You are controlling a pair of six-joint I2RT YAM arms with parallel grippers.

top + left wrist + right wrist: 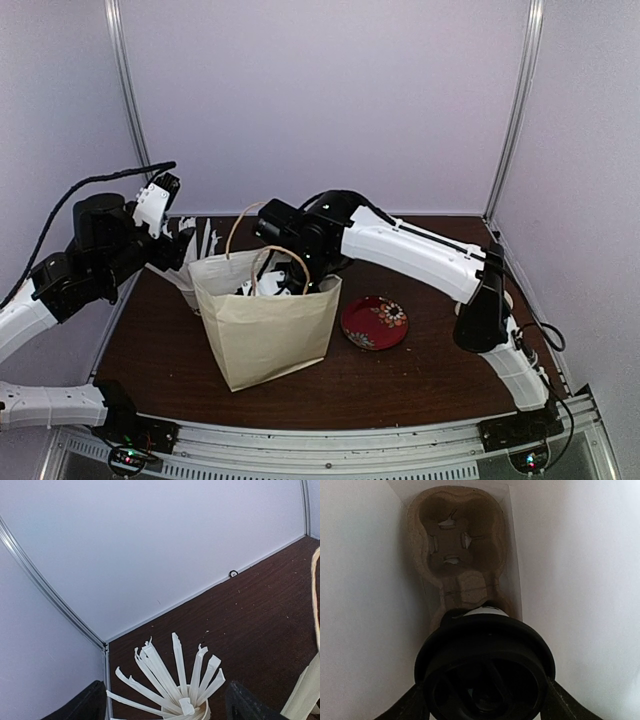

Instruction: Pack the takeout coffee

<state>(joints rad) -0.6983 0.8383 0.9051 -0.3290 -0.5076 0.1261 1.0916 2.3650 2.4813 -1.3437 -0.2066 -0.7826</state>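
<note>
The takeout coffee shows in the right wrist view as a round black lid with a sliver of white cup behind it. My right gripper is shut on it, with a finger pressed to each side of the lid. It holds the cup low inside the brown paper bag, at the near end of a cardboard cup carrier on the bag's floor. In the top view the right gripper reaches down into the bag's mouth and the cup is hidden. My left gripper is open and empty.
A paper cup bristling with white sticks stands on the table well beyond my left fingers, near the back left corner. A red patterned plate lies to the right of the bag. The bag's edge shows in the left wrist view.
</note>
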